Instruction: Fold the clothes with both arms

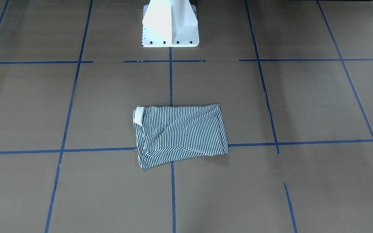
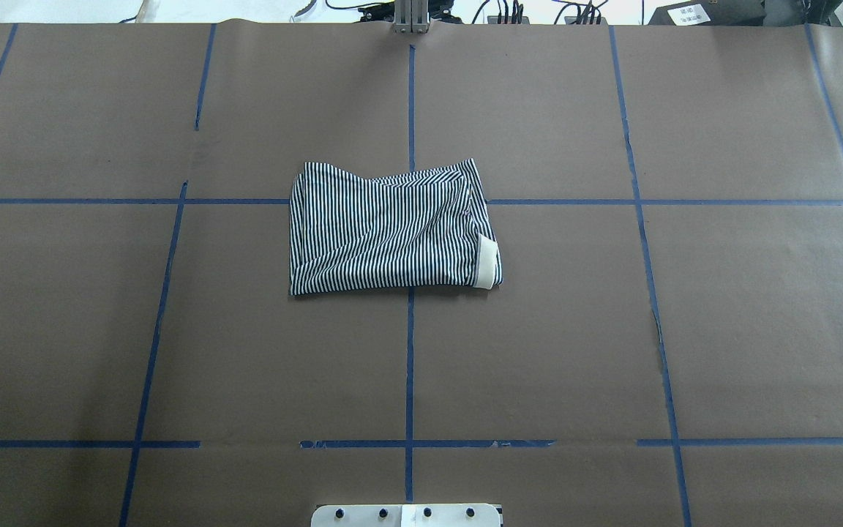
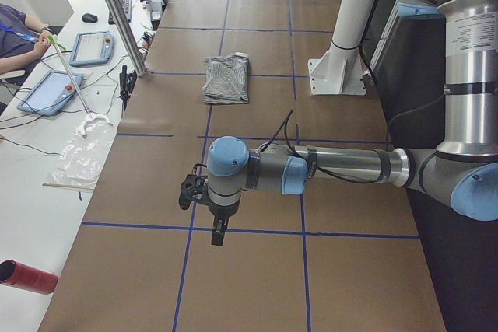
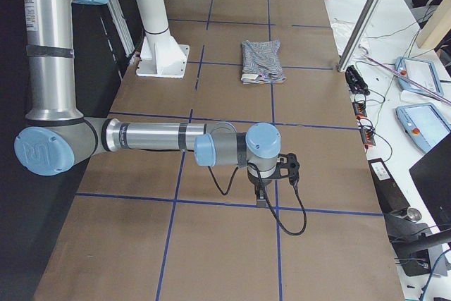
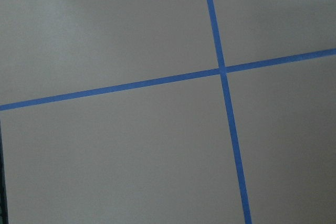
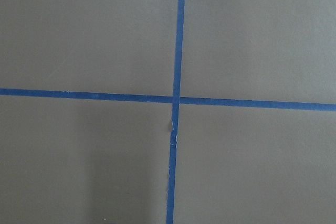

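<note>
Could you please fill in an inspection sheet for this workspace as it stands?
Surface: brown paper gridded with blue tape, lying flat.
Job's things: striped polo shirt folded into a rough rectangle, cream collar showing at one corner.
Clutter: nothing seen.
Grippers: left gripper and right gripper hang over bare paper, well away from the shirt; open or shut, cannot tell.
Cables: black cable loops below the right wrist.
Surroundings: white pedestal; teach pendants on a side bench; a person's sleeve.
</note>
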You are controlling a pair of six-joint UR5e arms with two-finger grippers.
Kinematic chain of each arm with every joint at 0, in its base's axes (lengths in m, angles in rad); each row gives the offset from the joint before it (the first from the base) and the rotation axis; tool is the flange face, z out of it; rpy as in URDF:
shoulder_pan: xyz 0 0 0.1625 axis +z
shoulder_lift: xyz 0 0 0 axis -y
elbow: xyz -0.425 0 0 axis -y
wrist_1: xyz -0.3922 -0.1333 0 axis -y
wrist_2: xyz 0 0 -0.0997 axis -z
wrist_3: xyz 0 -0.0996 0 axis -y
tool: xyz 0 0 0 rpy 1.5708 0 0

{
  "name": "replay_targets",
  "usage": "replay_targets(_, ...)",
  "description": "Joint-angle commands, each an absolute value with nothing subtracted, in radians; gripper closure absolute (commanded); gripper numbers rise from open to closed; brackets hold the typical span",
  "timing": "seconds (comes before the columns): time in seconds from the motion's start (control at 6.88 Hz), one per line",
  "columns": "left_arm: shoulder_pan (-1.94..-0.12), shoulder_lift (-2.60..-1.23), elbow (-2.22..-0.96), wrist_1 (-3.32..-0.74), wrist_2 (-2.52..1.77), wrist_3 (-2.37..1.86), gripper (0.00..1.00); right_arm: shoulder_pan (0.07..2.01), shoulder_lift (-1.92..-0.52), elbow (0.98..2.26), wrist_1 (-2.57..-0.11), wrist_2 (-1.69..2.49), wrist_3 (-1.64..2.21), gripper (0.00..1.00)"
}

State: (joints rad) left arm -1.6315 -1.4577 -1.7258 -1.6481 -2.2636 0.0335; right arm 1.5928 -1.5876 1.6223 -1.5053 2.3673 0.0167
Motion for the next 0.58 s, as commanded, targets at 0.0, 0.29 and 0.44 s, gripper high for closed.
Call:
replay_targets(0.0, -1.631, -1.457, -1.726, -1.646, -2.267, -0.015, 0.00, 1.591, -1.588, 1.621, -1.506, 2.368, 0.017, 0.00)
replay_targets(0.29, -1.631, -1.457, -1.726, -1.647, -2.269, -0.057, 0.00, 1.591, -1.588, 1.621, -1.506, 2.370, 0.017, 0.00)
replay_targets(0.44, -1.632, -1.457, -1.726, -1.647, -2.270, -0.073, 0.00, 1.591, -1.588, 1.620, -1.506, 2.378, 0.017, 0.00)
